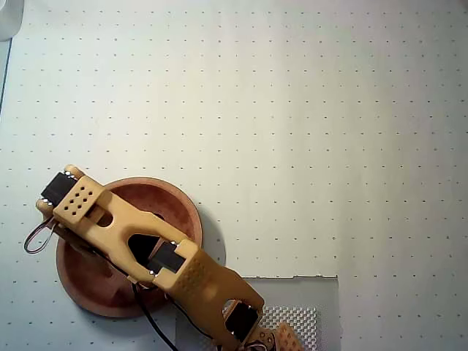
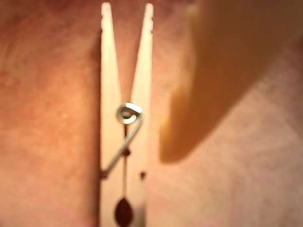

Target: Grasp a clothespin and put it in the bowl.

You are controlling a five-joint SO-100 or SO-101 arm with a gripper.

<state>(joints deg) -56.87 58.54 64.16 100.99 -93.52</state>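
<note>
1. White dotted sheeting covered the counter point(image 1: 307, 131), with a patch of grey mesh matting point(image 1: 300, 318) at its lower edge in the overhead view.
2. Close to the counter's lower left corner sat the bowl point(image 1: 179, 205), round and reddish-brown.
3. From the lower edge the tan arm point(image 1: 190, 274) reached up and left across the bowl, hiding much of its inside.
4. In the wrist view the clothespin point(image 2: 110, 94) lay flat against the bowl's reddish floor point(image 2: 47, 118), prongs pointing up the frame, its metal coil point(image 2: 129, 113) at the middle.
5. A blurred tan finger point(image 2: 222, 71) of the tool hung just right of the clothespin, apart from it; the tool looked released, gripping nothing.
</note>
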